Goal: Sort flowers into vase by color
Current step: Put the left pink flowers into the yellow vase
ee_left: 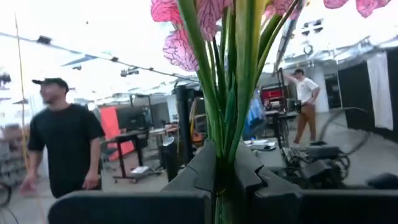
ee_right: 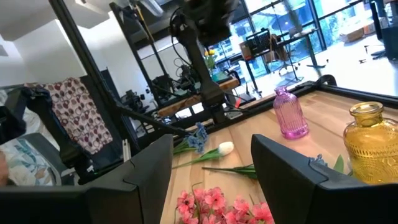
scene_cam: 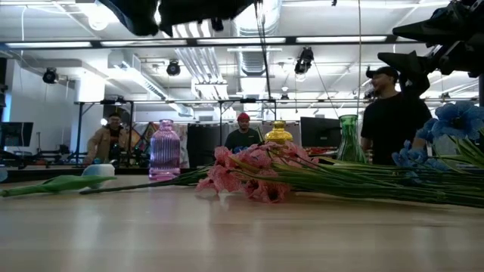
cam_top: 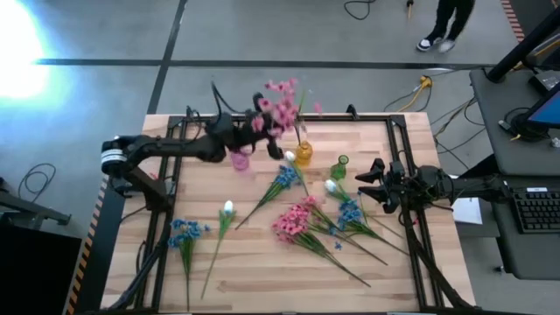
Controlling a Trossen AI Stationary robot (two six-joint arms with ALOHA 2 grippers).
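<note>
Left pincer (cam_top: 254, 122) pinching a pink flower bunch (cam_top: 282, 107) above the vases, upper middle of the high view.

From my remote seat, nearest in the high view lie the loose flowers (cam_top: 302, 226) across the lower half of the table (cam_top: 262, 280): blue, white and pink stems, still unsorted. Farther up stand the pink vase (cam_top: 239, 160), yellow vase (cam_top: 304, 154) and green vase (cam_top: 339, 167). My left pincer's fingers are pressed together on the green stems (ee_left: 227, 118), blossoms overhead. The right pincer (cam_top: 374, 179) waits spread at middle right, holding nothing. I judge the risk is the long stems missing the pink vase's narrow neck, or nudging it over, since the stem ends hang hidden below the grip.
</note>
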